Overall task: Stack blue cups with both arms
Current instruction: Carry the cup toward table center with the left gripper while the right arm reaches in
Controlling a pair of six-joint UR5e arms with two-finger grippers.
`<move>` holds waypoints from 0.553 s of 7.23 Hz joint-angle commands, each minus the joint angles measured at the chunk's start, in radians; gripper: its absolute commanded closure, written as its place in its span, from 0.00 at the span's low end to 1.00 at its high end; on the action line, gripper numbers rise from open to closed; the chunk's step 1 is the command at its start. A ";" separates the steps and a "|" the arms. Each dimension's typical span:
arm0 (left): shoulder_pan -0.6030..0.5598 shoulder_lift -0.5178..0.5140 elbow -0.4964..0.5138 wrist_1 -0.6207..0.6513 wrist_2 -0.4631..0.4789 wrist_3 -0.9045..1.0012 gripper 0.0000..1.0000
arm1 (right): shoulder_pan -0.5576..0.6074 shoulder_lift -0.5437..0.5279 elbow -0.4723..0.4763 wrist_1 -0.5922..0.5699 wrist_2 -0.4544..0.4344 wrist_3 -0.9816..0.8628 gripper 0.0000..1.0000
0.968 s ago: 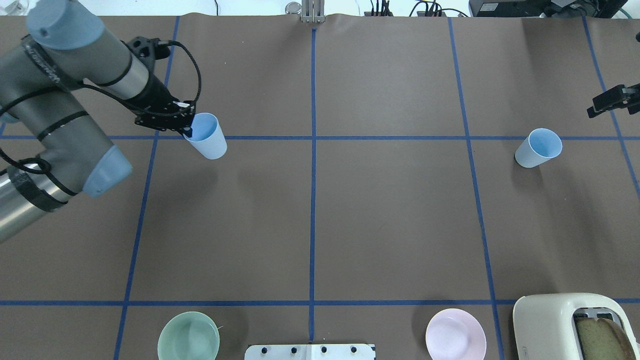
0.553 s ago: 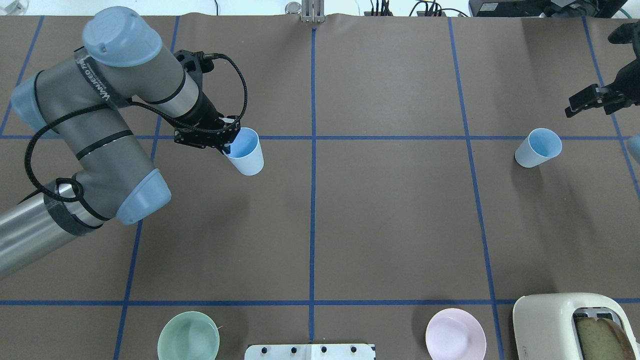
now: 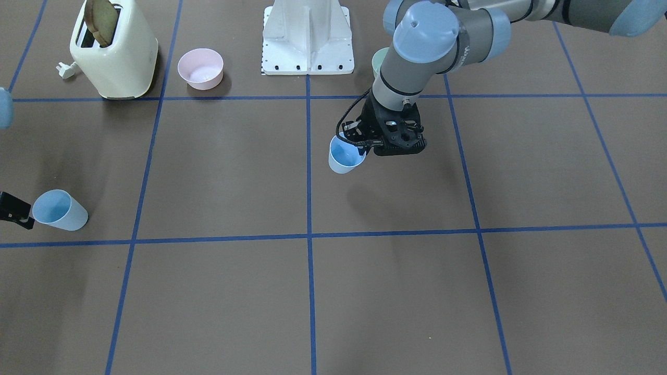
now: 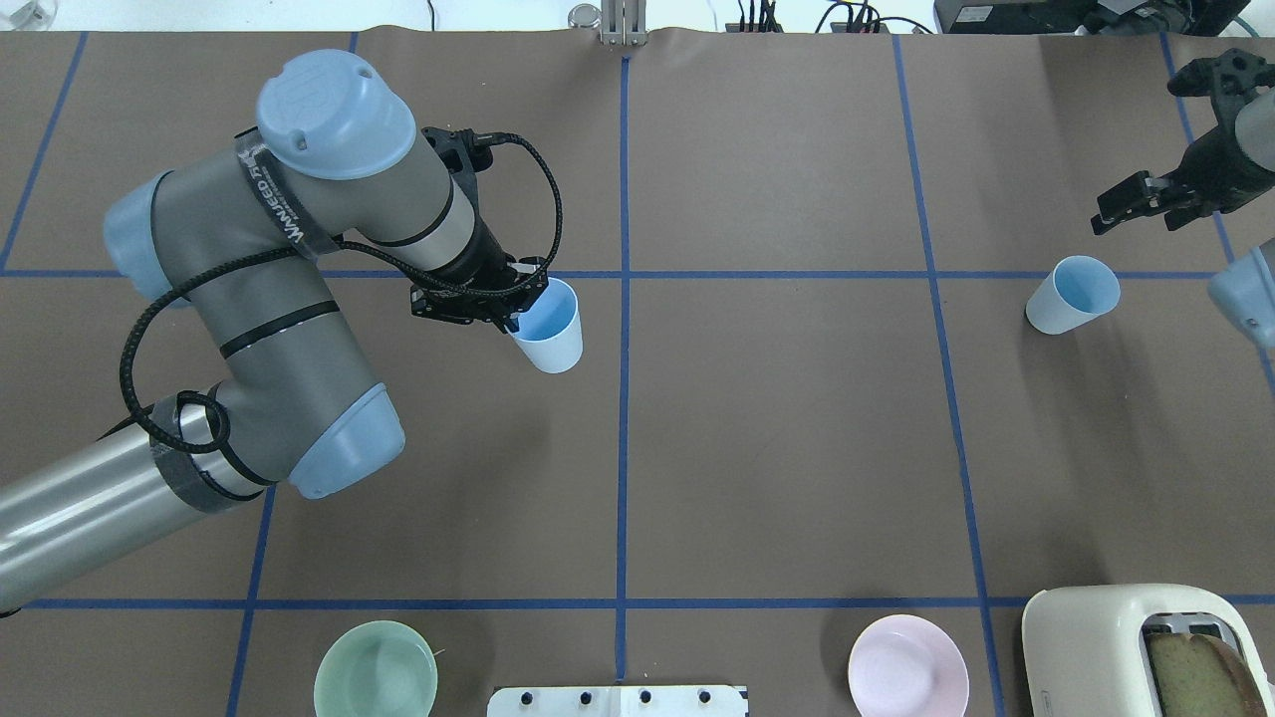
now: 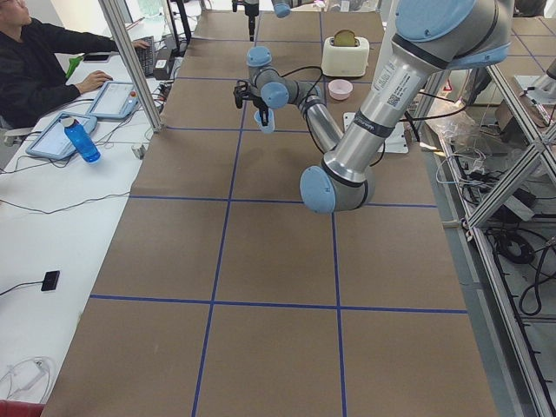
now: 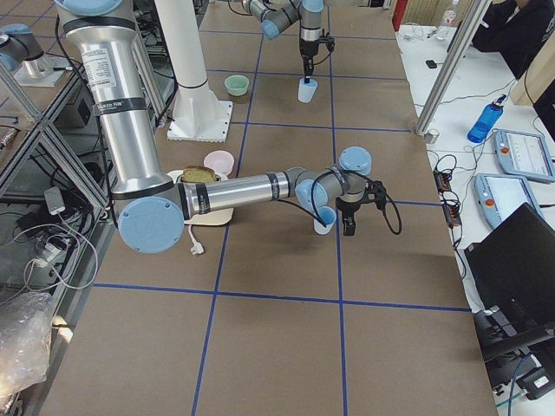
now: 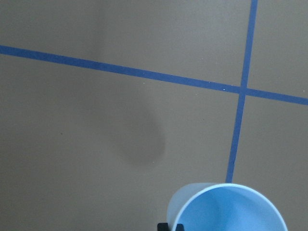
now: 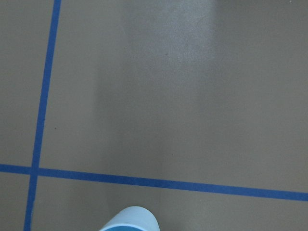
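One blue cup hangs above the table just left of the centre line. My left gripper is shut on its rim, one finger inside the cup. It also shows in the front view and at the bottom of the left wrist view. The other blue cup stands upright on the table at the right, also seen in the front view. My right gripper is open and empty. It hovers just beyond that cup, apart from it. The cup's rim shows at the bottom of the right wrist view.
A green bowl, a white pedestal, a pink bowl and a cream toaster holding bread stand along the table's near edge. Blue tape lines divide the brown table.
My left arm has carried its cup to the right, toward the centre line. My right gripper has moved left and farther into view, closer to the standing cup.
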 commanded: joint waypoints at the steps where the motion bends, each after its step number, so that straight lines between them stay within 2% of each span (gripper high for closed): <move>1: 0.005 -0.014 0.005 0.001 0.005 -0.010 1.00 | -0.004 -0.019 -0.017 0.071 0.004 0.052 0.00; 4: 0.006 -0.015 0.007 0.001 0.006 -0.011 1.00 | -0.027 -0.054 -0.008 0.157 0.007 0.106 0.00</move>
